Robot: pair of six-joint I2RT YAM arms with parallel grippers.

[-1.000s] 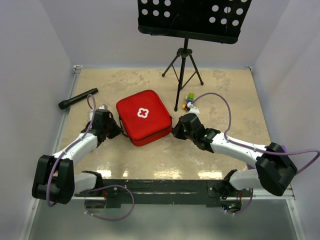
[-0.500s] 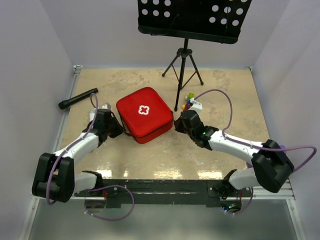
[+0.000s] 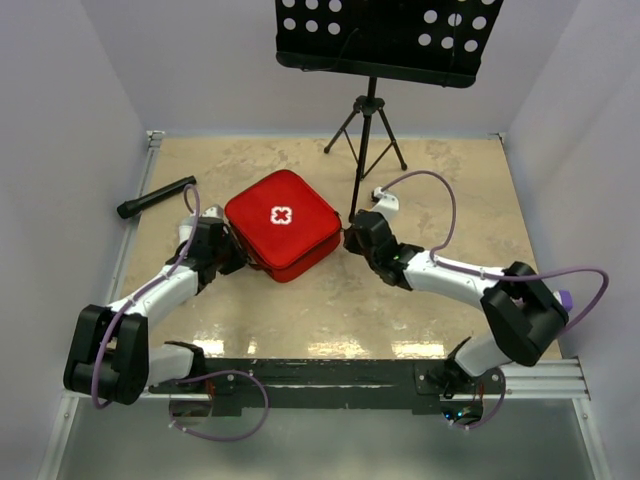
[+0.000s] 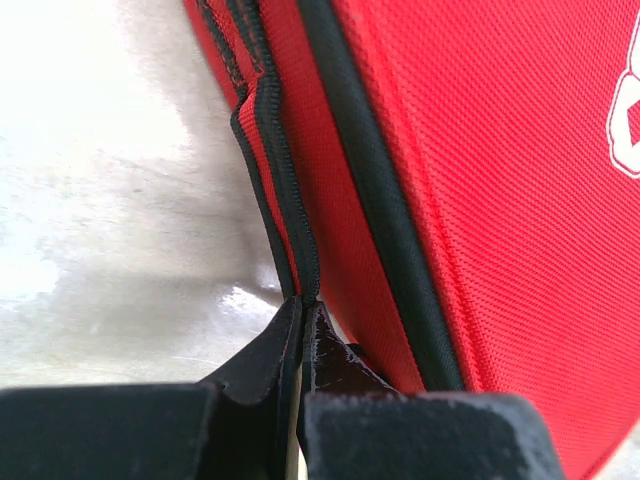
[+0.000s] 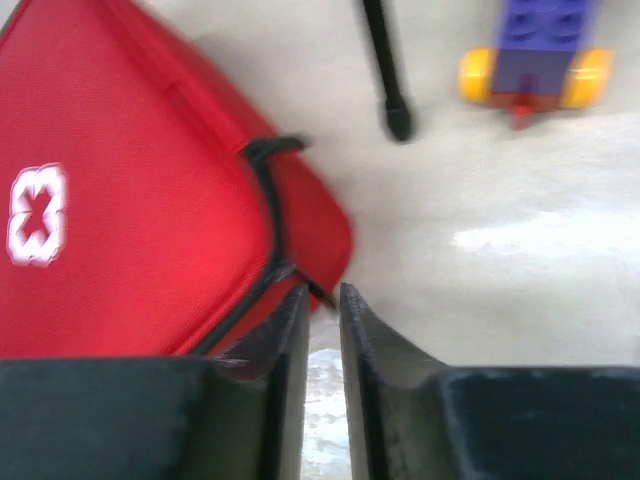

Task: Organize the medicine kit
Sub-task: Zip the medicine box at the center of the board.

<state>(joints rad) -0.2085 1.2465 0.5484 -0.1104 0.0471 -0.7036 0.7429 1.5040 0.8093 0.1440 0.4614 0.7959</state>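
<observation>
So the medicine kit (image 3: 281, 224) sat closed on the counter (image 3: 450, 170), roughly in the middle and a bit left of center. It was turned like a diamond, with the white cross (image 3: 282, 215) facing up.

The left hand (image 3: 238, 262) was at the kit's near-left edge. In its wrist view the fingers (image 4: 255, 365) were pressed right together on a red strap (image 4: 280, 200) with black edging that came off the side of the case. So that one was clamped on the kit, no gap at all.

The right hand (image 3: 350, 243) was at the kit's right corner. Its two fingers (image 5: 285, 325) were open a narrow slit, and a thin black tab (image 5: 300, 280) from the corner seam ran into it. That view was pretty blurry, but it didn't look pinched.

Further out, a black flashlight (image 3: 156, 197) lay near the left wall, well apart from the kit. A black music stand (image 3: 369, 120) stood on its tripod at the far side, with one leg tip landing just beyond the kit's right corner. The right wrist view also caught a small purple and yellow brick toy (image 5: 536, 62) on the counter past that leg tip.
</observation>
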